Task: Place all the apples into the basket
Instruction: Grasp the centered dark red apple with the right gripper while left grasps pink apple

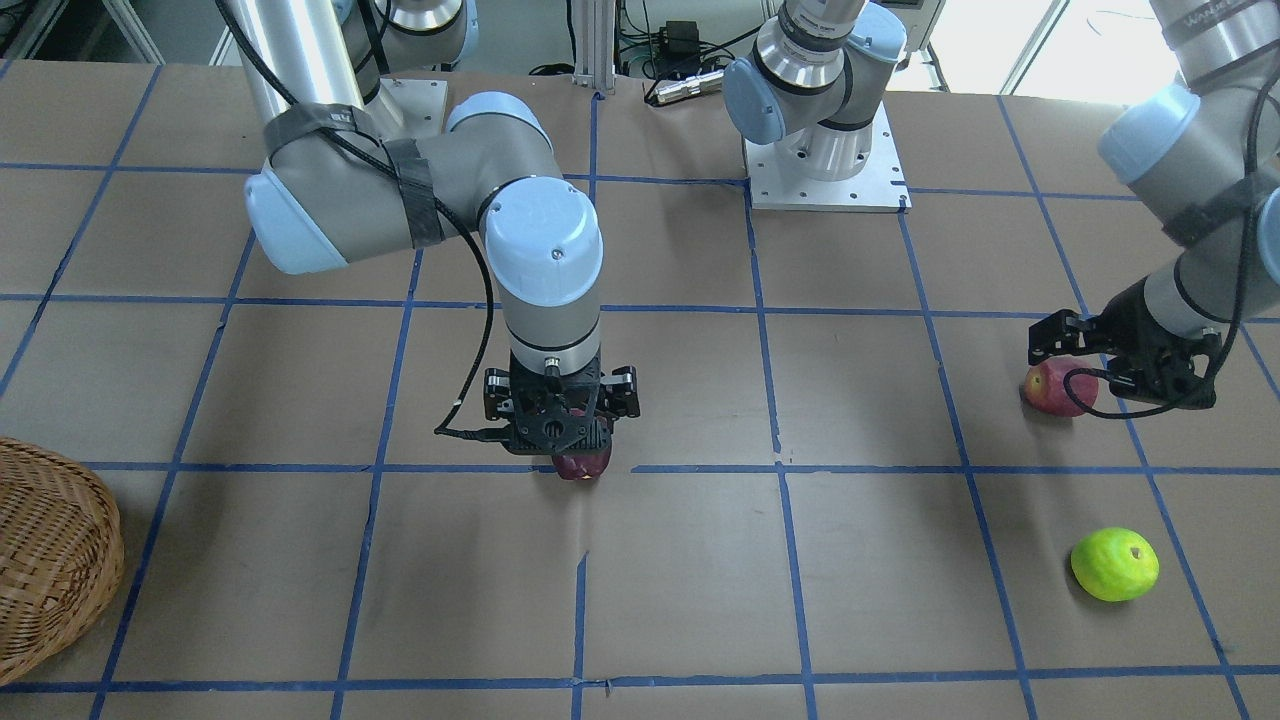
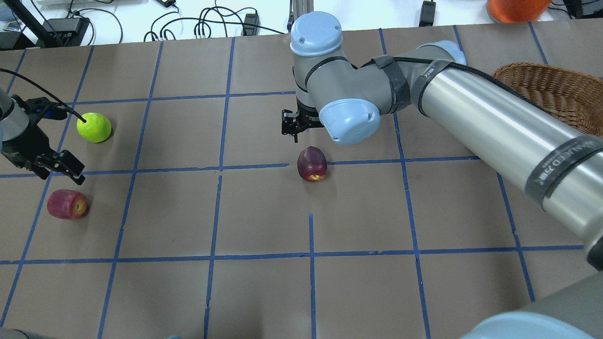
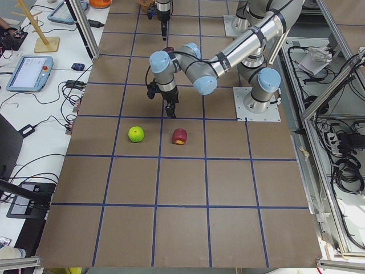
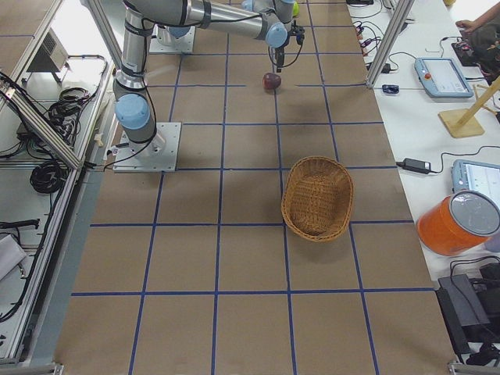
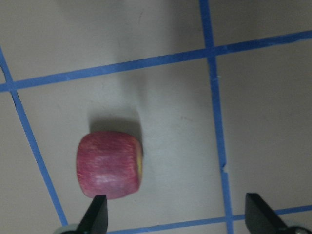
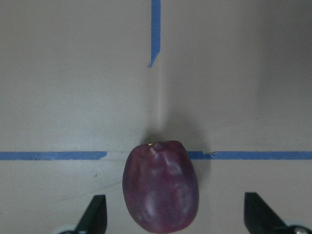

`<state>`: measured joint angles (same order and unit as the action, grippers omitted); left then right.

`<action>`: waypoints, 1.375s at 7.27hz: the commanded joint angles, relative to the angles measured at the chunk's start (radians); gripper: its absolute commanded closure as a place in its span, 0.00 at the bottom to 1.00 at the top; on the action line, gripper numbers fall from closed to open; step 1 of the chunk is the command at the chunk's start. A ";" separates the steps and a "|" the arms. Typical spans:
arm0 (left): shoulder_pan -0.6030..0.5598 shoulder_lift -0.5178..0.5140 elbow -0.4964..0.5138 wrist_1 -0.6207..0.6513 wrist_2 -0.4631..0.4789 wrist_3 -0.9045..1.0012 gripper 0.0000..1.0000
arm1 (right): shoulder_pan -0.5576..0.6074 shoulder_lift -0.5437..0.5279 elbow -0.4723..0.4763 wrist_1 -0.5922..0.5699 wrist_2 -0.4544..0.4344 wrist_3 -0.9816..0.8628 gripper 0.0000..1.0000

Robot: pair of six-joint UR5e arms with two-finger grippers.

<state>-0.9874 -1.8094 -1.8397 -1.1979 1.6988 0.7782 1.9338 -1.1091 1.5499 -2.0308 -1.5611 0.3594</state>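
Two arms hang over two apples, all three fruits on the surface.

The right arm reaches to mid-table, wrist pointing straight down. The right gripper hangs above the dark purple-red apple, jaws spread and clear of it on both sides. At the robot's left end the left arm bends down at a tilt. The left gripper has its jaws spread too, and the red apple lies just off one fingertip, untouched. The green apple lies near the red one. The wicker basket sits at the robot's right end, well apart from every apple. The surface is brown paper gridded with blue tape. Cables line its far edge, and an orange tub stands on a side bench.
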 commanded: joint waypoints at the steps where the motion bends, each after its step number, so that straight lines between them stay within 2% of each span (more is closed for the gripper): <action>1: 0.033 -0.109 -0.013 0.089 0.004 0.067 0.00 | 0.007 0.073 0.004 -0.084 0.001 0.027 0.00; 2: 0.036 -0.138 -0.007 0.106 0.039 0.076 0.00 | 0.010 0.087 0.007 -0.089 0.006 0.032 0.00; 3: 0.036 -0.148 -0.003 0.113 0.126 0.081 0.00 | 0.036 0.106 0.027 -0.095 0.003 0.020 0.00; 5: 0.041 -0.163 -0.019 0.116 0.125 0.079 0.00 | 0.051 0.110 0.048 -0.094 -0.016 0.030 0.00; 6: 0.042 -0.171 -0.029 0.119 0.125 0.075 0.00 | 0.056 0.110 0.056 -0.095 -0.030 0.017 0.34; 7: 0.044 -0.176 -0.029 0.119 0.124 0.073 0.00 | 0.053 0.109 0.055 -0.086 -0.027 0.007 0.75; 8: 0.044 -0.176 -0.027 0.123 0.105 0.069 0.38 | 0.044 0.097 0.047 -0.080 -0.021 0.006 0.97; 9: 0.042 -0.173 -0.020 0.110 0.099 0.067 0.74 | 0.016 0.062 0.024 -0.063 0.002 0.001 1.00; 10: 0.036 -0.151 -0.013 0.095 0.101 0.053 0.90 | -0.072 -0.019 -0.023 0.058 0.034 -0.057 1.00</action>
<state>-0.9458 -1.9778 -1.8604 -1.0873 1.8026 0.8434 1.9405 -1.0519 1.5721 -2.0736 -1.5598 0.3498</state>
